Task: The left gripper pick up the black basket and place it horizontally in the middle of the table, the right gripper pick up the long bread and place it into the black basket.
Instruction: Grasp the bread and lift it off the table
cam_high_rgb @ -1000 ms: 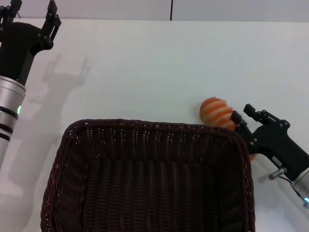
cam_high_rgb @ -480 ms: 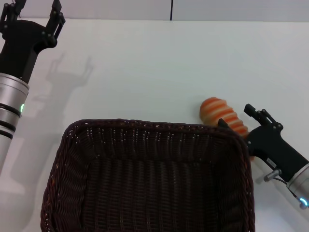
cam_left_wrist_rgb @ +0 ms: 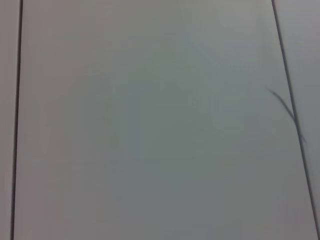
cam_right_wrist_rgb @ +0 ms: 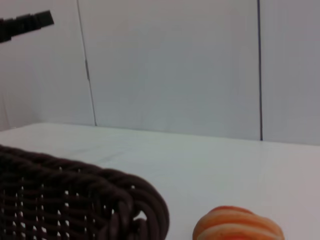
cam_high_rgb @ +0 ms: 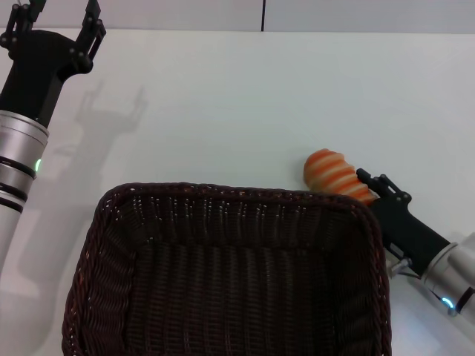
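The black pronged left gripper [cam_high_rgb: 58, 21] hangs at the far left corner of the smooth white table [cam_high_rgb: 245, 104], prongs spread, empty. The boxy black right gripper [cam_high_rgb: 371, 185] reaches in low from the near right, its fingers against the orange-and-cream striped long bread [cam_high_rgb: 332, 173]; whether they grip it cannot be told. The bread lies just beyond the far right corner of the dark woven wicker basket [cam_high_rgb: 223, 274], which sits at the table's near edge.

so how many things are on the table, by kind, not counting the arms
black basket: 1
long bread: 1
total: 2, both resting on the table
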`<state>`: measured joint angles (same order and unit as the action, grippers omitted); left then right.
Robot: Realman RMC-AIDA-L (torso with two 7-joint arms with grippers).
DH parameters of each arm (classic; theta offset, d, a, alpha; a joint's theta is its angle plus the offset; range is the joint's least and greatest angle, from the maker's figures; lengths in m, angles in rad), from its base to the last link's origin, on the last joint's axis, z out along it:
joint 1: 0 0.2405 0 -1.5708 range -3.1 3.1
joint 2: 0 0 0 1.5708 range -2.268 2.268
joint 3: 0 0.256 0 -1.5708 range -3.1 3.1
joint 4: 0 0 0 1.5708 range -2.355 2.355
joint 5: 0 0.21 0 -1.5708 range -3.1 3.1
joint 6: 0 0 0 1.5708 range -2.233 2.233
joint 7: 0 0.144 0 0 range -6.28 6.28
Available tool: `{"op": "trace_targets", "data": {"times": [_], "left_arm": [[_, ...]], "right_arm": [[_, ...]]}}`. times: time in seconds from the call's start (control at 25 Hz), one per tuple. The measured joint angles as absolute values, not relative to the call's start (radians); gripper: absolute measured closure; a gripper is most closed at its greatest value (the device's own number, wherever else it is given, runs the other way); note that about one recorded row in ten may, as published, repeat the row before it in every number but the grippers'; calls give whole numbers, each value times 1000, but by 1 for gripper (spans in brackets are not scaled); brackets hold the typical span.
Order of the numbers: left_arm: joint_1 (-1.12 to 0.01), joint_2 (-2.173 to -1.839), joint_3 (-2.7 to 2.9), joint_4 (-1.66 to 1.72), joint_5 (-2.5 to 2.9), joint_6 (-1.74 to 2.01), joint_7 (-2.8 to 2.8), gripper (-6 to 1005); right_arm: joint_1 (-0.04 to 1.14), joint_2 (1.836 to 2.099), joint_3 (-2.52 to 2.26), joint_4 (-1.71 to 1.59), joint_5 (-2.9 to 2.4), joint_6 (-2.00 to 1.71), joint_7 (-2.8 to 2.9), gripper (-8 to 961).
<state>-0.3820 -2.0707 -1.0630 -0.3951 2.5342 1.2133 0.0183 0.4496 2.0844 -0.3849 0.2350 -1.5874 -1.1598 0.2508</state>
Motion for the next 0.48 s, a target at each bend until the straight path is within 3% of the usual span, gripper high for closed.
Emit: {"op": "trace_targets", "data": {"times": [0.32,0.48], "left_arm": [[-380,-2070,-1063,-400,2534,1213,19,242],[-378,-2070,-1063,-396,2534,1213,20,242]], "right_arm": [[445,2084,-377,249,-1588,-1157,237,113],[405,2085,-328,243,-1586,-1252,229,185]]}}
